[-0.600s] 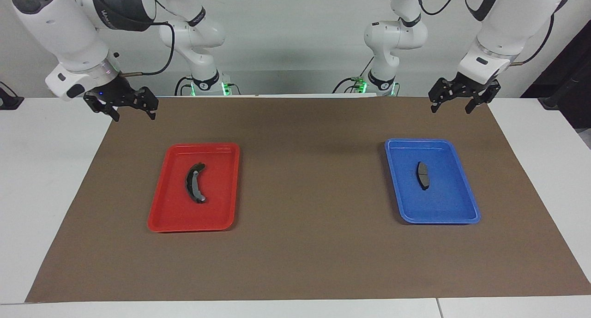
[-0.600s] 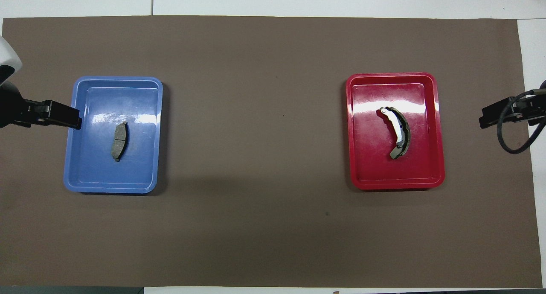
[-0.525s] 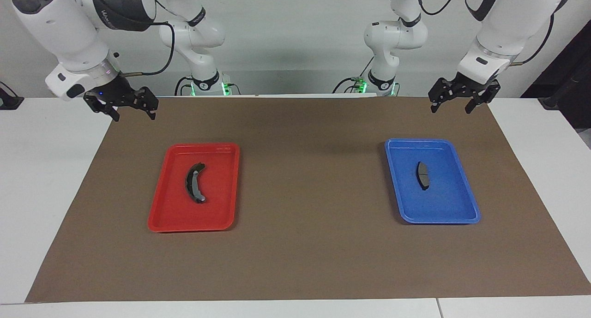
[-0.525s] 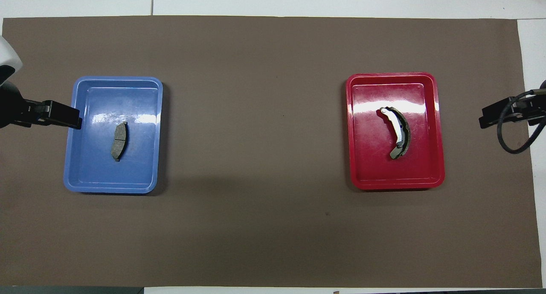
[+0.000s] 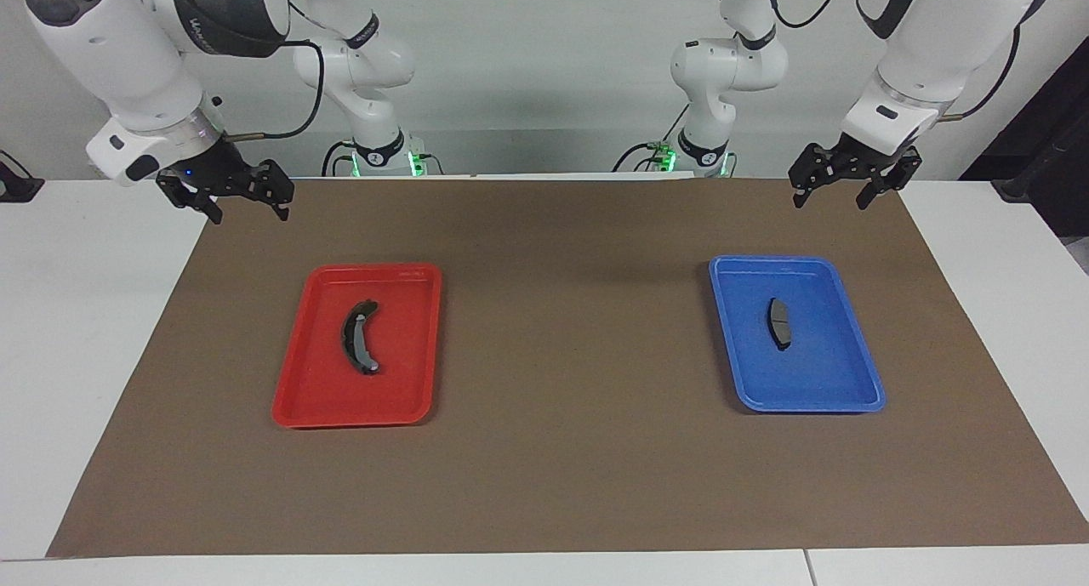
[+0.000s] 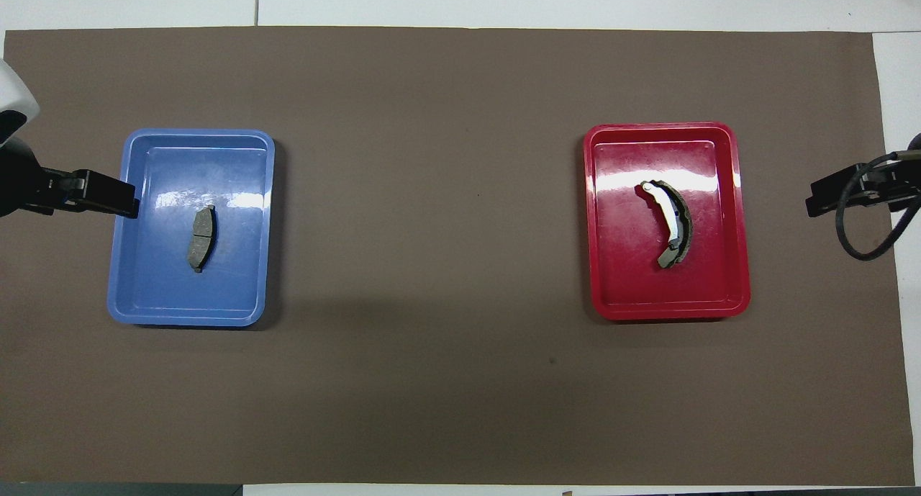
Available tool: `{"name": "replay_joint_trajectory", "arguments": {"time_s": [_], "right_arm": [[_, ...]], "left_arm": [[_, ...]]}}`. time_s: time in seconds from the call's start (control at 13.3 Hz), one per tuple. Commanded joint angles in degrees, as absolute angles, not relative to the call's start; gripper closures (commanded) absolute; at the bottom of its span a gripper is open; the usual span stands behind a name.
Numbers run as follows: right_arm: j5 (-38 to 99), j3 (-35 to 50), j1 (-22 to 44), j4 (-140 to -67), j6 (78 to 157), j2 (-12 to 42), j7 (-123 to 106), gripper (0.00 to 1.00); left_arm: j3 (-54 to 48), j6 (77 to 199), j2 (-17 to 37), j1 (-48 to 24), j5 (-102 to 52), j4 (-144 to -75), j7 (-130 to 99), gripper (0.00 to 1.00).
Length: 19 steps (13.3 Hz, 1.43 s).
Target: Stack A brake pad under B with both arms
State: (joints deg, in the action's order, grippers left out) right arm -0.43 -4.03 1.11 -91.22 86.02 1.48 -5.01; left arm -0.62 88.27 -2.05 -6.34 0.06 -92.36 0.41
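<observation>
A brake pad [image 5: 779,323] lies flat in the blue tray [image 5: 855,382], near its middle. B [image 5: 359,338] lies in the red tray [image 5: 293,399], well apart from the blue tray, toward the right arm's end of the table [image 5: 561,484]. Nothing is stacked yet, so you're at the very start.

Left gripper [image 5: 843,186] hangs in the air over the mat [image 5: 561,331], at the outer edge of the blue tray, jaws spread and empty. Right gripper [image 5: 248,202] is much farther from the blue tray, up over the mat's edge by the red tray, jaws also spread, holding nothing.

Change over the last half second: the right gripper has crept slightly toward the red tray; the left has barely moved. Pads and trays are unmoved. I read that as the approach just beginning. A likely needs placing first, since B goes on top.
</observation>
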Motion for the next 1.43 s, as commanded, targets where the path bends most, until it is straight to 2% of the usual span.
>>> {"name": "replay_joint_trajectory", "arguments": {"time_s": [0.0,0.3,0.53,0.67,1.05,1.35], "right_arm": [[-1.1,-2.9,0.2,-92.6,87.1,0.5,-4.3,0.00],[-0.9,-1.2,0.2,-96.8,92.7,1.5,-4.1,0.00],[-0.4,1.1,0.2,-105.3,103.0,2.1,-1.5,0.00],[-0.4,3.2,0.2,-109.3,107.8,3.5,1.2,0.00],[-0.4,3.5,0.2,-118.4,123.4,7.2,1.3,0.00],[-0.3,3.6,0.2,-118.8,126.6,10.5,1.6,0.00]], "left_arm": [[0.6,91.9,-3.1,-6.3,0.1,-97.0,1.5,0.00],[1.1,107.1,-4.0,-6.3,0.2,-109.5,4.6,0.00],[1.7,122.0,-3.3,-6.2,0.1,-121.0,4.6,0.00],[1.9,131.0,-1.4,-6.2,0.2,-126.0,4.6,0.00],[2.6,138.8,4.8,-5.1,0.2,-128.5,4.8,0.00],[2.7,141.8,8.1,-4.6,0.2,-129.6,4.7,0.00]]}}
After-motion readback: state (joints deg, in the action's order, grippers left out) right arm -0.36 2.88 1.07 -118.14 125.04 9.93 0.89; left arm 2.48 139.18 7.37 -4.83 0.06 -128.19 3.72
